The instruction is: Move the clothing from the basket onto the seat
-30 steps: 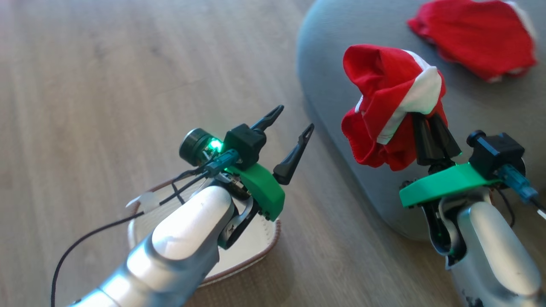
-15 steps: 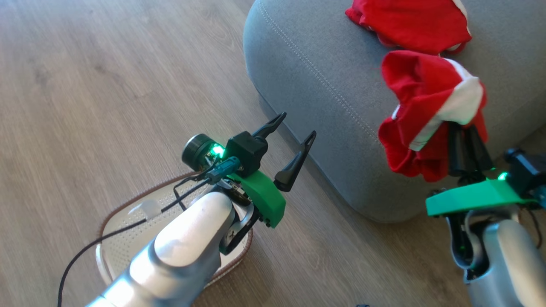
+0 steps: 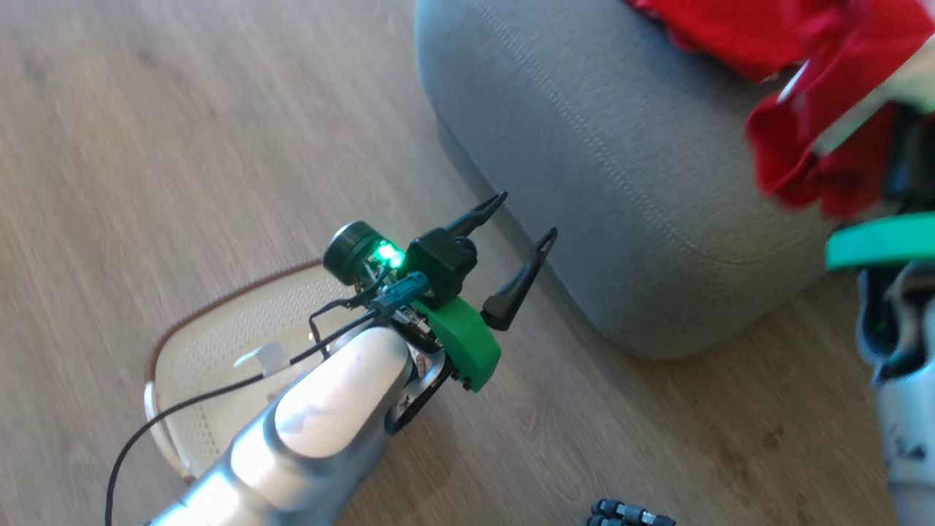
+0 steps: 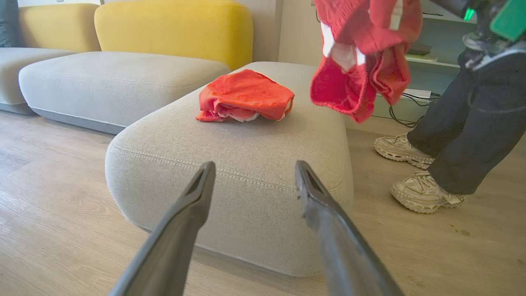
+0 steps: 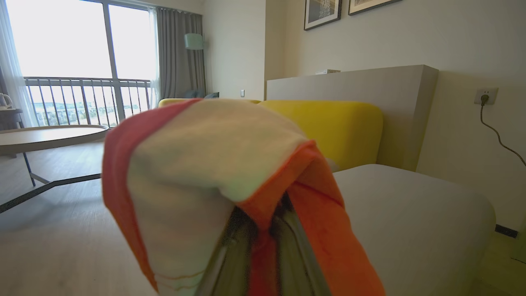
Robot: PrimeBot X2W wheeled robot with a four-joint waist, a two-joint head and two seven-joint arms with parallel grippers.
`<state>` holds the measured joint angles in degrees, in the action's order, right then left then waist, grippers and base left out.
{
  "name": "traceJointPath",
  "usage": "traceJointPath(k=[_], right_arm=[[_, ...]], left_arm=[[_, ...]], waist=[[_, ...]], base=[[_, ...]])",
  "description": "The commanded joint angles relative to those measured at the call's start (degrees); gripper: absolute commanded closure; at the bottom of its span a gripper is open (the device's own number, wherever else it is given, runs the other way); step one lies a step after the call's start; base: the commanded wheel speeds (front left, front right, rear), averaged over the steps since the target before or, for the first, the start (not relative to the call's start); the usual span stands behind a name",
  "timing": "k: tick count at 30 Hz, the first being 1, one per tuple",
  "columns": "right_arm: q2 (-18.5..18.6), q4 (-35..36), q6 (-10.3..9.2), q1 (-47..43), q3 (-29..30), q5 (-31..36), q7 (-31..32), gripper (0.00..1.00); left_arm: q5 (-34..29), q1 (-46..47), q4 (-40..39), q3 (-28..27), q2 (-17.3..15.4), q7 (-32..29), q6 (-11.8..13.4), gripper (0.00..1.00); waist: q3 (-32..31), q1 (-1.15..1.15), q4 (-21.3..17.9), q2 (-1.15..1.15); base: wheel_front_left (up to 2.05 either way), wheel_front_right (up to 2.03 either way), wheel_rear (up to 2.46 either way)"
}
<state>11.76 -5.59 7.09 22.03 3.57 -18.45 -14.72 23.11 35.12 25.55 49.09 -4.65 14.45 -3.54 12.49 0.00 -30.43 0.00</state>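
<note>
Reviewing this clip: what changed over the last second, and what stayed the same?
The right claw, shut on a red garment, has carried it farther in over the seat, toward the other garment lying there; nothing was let go. The head camera swung too. The left claw stays open and empty over the floor by the seat's edge; the other garment has not moved.

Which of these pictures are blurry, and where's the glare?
Head view: motion blur smears the floor and the held garment; the left gripper is sharp. Left wrist view: crisp. Right wrist view: the held garment is too close, out of focus; the window glares white.
</note>
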Motion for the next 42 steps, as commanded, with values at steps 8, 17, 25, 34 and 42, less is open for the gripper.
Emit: traceJointPath(k=[8,17,25,34,42], right_arm=[[4.1,-1.5,0.4,10.1,3.9,2.5,-0.3,1.0],[9.8,-8.7,0.4,21.1,8.7,3.3,-0.3,1.0],[16.5,-19.5,0.4,30.9,14.0,4.8,-0.3,1.0],[22.1,-29.6,0.4,41.0,24.0,10.6,-0.3,1.0],[21.2,-41.6,0.4,45.0,31.1,16.6,1.0,1.0]], left_arm=[[-1.5,5.4,-2.8,-0.3,-0.2,-0.7,-0.6,0.0],[-2.9,8.5,-4.8,1.1,-1.5,-3.0,-1.0,0.0],[-3.6,10.2,-6.4,1.8,-2.8,-4.5,-1.0,0.0],[-4.3,11.0,-7.9,2.6,-3.9,-5.8,-0.7,0.0],[-4.1,10.8,-7.8,3.2,-3.9,-5.1,-0.3,0.0]], waist=[[8.1,0.0,4.5,0.0],[16.6,0.0,7.6,0.0],[22.4,0.0,10.7,0.0],[27.8,0.0,14.4,0.0],[30.1,0.0,17.1,0.0]], base=[[0.0,0.0,0.0],[0.0,0.0,0.0],[0.0,0.0,0.0],[0.0,0.0,0.0],[0.0,0.0,0.0]])
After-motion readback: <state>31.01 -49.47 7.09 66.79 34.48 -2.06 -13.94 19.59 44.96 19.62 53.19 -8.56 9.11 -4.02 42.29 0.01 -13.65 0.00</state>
